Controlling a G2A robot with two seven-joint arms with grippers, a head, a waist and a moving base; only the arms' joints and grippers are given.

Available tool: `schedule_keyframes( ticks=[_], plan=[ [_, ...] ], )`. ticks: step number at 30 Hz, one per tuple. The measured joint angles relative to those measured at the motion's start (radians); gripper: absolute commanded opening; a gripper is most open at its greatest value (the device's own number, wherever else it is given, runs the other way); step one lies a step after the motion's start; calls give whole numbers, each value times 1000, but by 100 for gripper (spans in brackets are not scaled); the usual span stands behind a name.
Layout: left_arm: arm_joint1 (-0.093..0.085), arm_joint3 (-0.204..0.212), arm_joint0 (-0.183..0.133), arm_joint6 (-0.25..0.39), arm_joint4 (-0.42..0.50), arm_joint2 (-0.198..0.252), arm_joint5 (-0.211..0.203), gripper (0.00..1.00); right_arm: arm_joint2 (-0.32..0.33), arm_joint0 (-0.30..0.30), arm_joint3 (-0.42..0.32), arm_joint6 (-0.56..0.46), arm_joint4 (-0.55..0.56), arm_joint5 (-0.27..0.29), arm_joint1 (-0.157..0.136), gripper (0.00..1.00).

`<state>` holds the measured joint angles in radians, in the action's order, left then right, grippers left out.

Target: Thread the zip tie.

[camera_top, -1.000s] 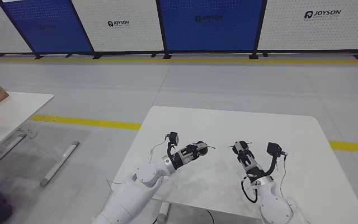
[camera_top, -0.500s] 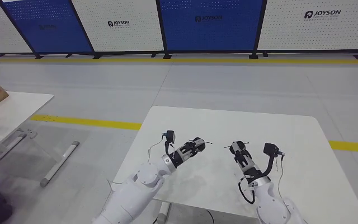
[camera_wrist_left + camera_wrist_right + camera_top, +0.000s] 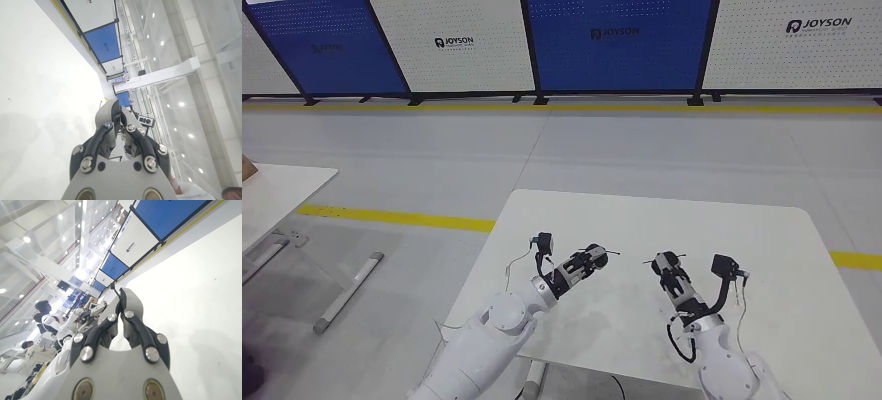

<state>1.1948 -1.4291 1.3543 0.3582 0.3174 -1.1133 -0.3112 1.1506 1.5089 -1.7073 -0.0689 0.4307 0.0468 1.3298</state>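
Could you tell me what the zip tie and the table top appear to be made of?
Zip tie: probably black nylon-type plastic, matte; a thin strip with a small head poking from the shut right gripper. Table: smooth white top, perhaps laminate or painted board; even, slightly specked surface.

Counts:
- Grippers: 2, left gripper and right gripper.
- Black zip tie ends: 4, two poking out of each set of jaws: left zip tie ends, right zip tie ends. Two ties.
- Benches: 2, main bench and side bench.
- Wall panels: 5, made up of 2 blue panels and 3 white panels.
- Yellow floor lines: 2.
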Motion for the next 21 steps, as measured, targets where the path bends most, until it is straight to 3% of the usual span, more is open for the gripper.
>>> schedule_keyframes(
  ticks=[11,21],
  plan=[
    [0,0,0,0,0,0,0,0,-139,-51,55,252,152,-95,38,0],
    [0,0,0,0,0,0,0,0,-150,-56,60,261,151,-110,42,0]
  ],
)
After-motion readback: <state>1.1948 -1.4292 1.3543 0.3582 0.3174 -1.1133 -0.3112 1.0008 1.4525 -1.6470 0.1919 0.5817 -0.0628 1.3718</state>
